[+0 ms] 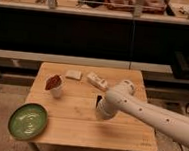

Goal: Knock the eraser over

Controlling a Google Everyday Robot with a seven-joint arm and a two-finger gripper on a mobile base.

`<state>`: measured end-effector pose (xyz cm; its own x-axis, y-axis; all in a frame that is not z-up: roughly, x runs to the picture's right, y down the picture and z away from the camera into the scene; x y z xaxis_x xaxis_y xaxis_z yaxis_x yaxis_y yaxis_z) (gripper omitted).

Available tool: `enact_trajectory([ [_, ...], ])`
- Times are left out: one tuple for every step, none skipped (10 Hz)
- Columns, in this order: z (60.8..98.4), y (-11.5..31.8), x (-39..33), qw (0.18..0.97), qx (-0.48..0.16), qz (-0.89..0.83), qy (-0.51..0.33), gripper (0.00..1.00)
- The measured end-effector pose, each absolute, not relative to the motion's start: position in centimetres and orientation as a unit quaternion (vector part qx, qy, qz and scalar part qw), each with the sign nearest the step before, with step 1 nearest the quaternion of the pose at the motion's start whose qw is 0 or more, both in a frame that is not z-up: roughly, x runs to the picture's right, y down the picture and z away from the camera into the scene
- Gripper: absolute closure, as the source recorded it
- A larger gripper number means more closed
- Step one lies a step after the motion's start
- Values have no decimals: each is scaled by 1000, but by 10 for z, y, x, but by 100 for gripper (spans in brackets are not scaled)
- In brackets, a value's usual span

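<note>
The eraser is a small dark block standing on the wooden table. Only its left upper part shows, since the white arm covers the rest. The gripper is at the arm's near end, in front of the eraser in view and well above the table's middle. The arm comes in from the lower right.
A white cup with brown contents stands at the table's left. A pale flat pad and a white oblong box lie at the back. A green plate sits at the front left corner. Dark shelving runs behind.
</note>
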<state>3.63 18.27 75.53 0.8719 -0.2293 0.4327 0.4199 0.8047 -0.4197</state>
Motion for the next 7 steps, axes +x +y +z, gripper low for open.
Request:
enact_trajectory([
  [761, 173, 29, 933, -255, -173, -187, 94],
  [768, 164, 26, 934, -251, -171, -188, 94],
  [782, 146, 11, 934, -246, -173, -193, 94],
  [785, 140, -3, 933, -243, -177, -197, 94],
  [788, 136, -19, 934, -237, -176, -199, 94],
  [789, 133, -36, 935, -233, -176, -203, 94],
  [790, 128, -46, 935, -227, -175, -206, 94],
])
